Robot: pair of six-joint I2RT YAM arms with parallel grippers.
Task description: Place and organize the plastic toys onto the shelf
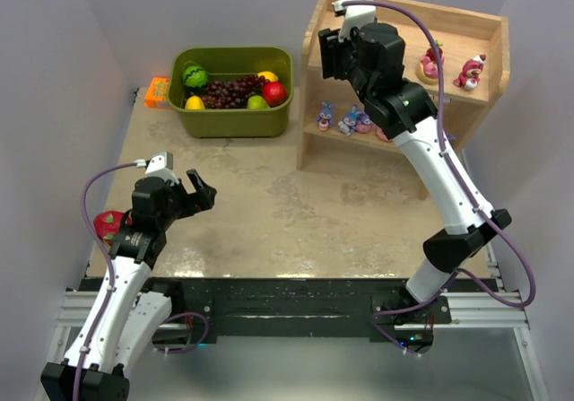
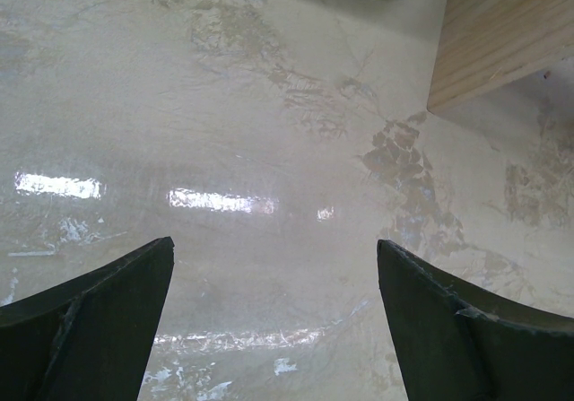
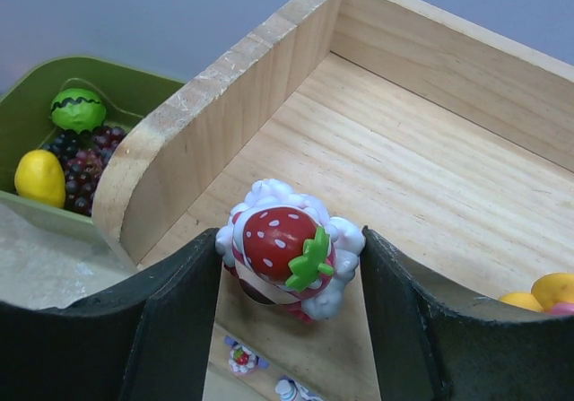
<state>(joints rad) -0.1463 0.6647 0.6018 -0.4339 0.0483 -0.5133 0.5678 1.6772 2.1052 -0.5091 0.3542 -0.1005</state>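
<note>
Our right end effector (image 3: pixel 289 239) is gripping a strawberry-topped toy (image 3: pixel 282 250) above the shelf (image 3: pixel 430 177), over its upper tier, while our left end effector (image 2: pixel 273 244) is hovering open over the worktop (image 2: pixel 269 105).

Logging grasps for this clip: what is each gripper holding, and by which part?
Right gripper pinches the strawberry-topped figurine by its sides; left gripper holds nothing.
</note>
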